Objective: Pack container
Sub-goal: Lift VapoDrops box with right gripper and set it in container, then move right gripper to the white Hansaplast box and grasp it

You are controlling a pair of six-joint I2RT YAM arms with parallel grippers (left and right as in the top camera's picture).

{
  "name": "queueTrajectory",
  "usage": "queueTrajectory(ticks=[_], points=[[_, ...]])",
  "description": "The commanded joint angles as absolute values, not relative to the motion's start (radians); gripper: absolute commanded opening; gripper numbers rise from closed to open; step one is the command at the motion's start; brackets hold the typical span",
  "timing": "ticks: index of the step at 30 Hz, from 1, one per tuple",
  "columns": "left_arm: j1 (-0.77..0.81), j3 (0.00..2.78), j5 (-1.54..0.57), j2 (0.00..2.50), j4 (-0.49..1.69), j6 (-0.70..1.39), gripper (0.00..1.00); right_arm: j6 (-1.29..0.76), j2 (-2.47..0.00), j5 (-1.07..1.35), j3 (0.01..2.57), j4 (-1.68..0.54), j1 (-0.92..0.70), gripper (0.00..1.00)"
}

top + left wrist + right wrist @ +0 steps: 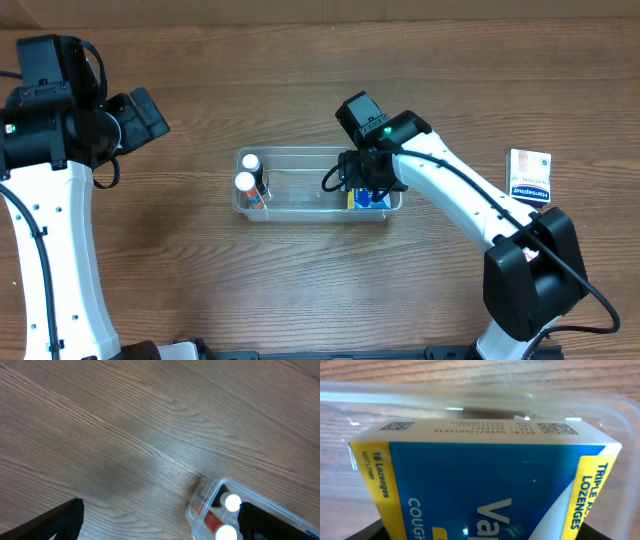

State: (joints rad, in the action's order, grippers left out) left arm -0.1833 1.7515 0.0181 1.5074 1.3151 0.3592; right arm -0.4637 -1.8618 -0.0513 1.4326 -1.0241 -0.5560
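The clear plastic container point(300, 152) lies in the middle of the table. Two white-capped bottles point(247, 172) stand in its left end. My right gripper point(366, 186) reaches down into the container's right end, shut on a blue and yellow lozenge box point(368, 200). In the right wrist view the box point(485, 485) fills the frame between my fingers point(485, 534), with the container wall point(470, 402) just behind it. My left gripper point(150, 115) hangs open and empty above the table, left of the container. In the left wrist view its fingers point(160, 525) frame the container's corner point(202, 507) and the bottle caps point(232, 502).
A white and blue cardboard box point(530, 172) lies flat on the wooden table to the right of the container. The right arm's base point(530, 270) stands at the front right and the left arm point(50, 230) along the left edge.
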Motion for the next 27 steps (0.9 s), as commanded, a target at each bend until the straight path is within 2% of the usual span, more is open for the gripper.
queueTrajectory(ticks=[1,13,27], points=[[-0.187,1.738,0.01,1.512,1.317,0.336,1.0,-0.464,-1.87,-0.059,1.37,-0.973,-0.554,0.77],[-0.187,1.738,0.011,1.512,1.323,0.336,1.0,-0.411,-1.87,-0.077,1.357,-0.883,-0.524,0.84],[-0.187,1.738,0.013,1.512,1.324,0.334,1.0,-0.389,-1.868,-0.078,1.359,-0.884,-0.518,0.85]])
